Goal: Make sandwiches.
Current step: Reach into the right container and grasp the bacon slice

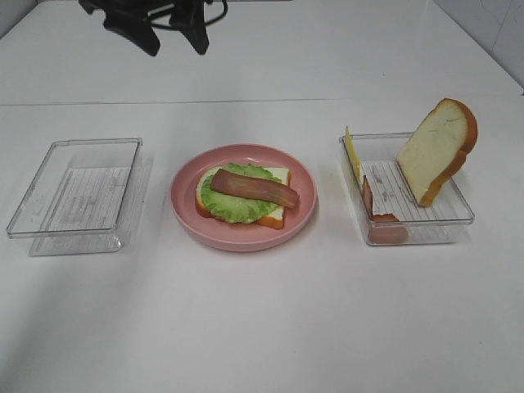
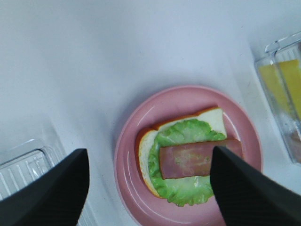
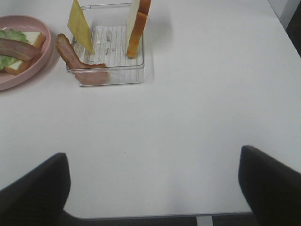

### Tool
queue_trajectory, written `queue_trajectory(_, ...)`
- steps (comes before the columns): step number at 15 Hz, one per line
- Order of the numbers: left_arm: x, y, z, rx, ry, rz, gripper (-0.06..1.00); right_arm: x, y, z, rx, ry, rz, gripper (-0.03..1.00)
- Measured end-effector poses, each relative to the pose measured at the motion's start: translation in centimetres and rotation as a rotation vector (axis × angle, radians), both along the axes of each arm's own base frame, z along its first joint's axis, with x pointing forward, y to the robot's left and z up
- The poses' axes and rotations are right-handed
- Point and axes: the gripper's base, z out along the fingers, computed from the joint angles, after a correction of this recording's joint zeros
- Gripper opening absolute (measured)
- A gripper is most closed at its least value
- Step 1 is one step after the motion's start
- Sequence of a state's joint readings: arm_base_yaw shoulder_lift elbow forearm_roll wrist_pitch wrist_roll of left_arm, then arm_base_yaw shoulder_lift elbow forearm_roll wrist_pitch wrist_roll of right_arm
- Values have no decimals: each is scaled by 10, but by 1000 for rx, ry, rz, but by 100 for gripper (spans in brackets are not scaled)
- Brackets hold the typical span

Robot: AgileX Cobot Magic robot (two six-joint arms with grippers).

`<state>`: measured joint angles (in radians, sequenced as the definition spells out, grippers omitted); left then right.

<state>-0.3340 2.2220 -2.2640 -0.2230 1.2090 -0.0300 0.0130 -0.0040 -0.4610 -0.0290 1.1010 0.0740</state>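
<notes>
While you're hovering up there, table (image 1: 262, 327): most of both arms are sitting outside the overhead shot, and I'm only seeing a dark bit (image 1: 155, 24) poking in at the far edge.
Left gripper (image 2: 149, 155): it's hanging above the plate, fingers standing well apart, gripping nothing.
Right gripper (image 3: 153, 155): it's idling over bare table, fingers spread wide, also empty.
Right tray (image 1: 458, 219): it's looking light, so nudging a wall is probably dragging the whole thing.
Pink plate (image 1: 184, 205): it's sitting between that tray and the empty left tray (image 1: 49, 221).
Sandwich (image 1: 237, 209): it's lying half-built on the plate, one bacon strip (image 1: 254, 188) on top; an off-centre drop is risking that strip sliding.
Bread slice (image 1: 434, 151): it's standing tilted in the right tray, so bumping it is likely tipping it.
Second bacon strip (image 1: 385, 225): it's leaning up inside the tray's plate-side wall, its end blurring behind plastic.
Cheese slice (image 1: 352, 155): it's standing on edge by that wall, lower part hiding; it's thin, so it could be slipping out of a pinch.
</notes>
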Motion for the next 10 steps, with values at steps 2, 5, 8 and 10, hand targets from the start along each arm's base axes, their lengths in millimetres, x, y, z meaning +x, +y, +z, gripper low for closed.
queue_trajectory(2,-15,8,40,6,-89,9,75,0,0,0,0,0,0,93)
queue_trajectory(5,-50,21,108,-38,-229,17,98,0,0,0,0,0,0,93)
queue_trajectory(8,-83,31,154,-89,-327,14,99,0,0,0,0,0,0,93)
queue_trajectory(10,-114,39,187,-149,-389,2,99,0,0,0,0,0,0,93)
